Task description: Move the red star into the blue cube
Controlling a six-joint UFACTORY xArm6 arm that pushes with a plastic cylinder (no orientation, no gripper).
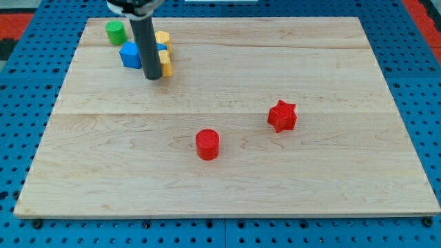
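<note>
The red star (282, 116) lies right of the board's middle. The blue cube (130, 55) sits near the view's top left, partly hidden by my rod. My tip (153, 77) rests on the board just below and right of the blue cube, far left of the red star. A yellow block (164, 62) pokes out right of the rod, with another yellow block (162, 38) above it.
A red cylinder (207, 145) stands in the lower middle, left of and below the star. A green cylinder (115, 32) stands at the top left above the blue cube. The wooden board (344, 193) lies on a blue pegboard surface (427, 103).
</note>
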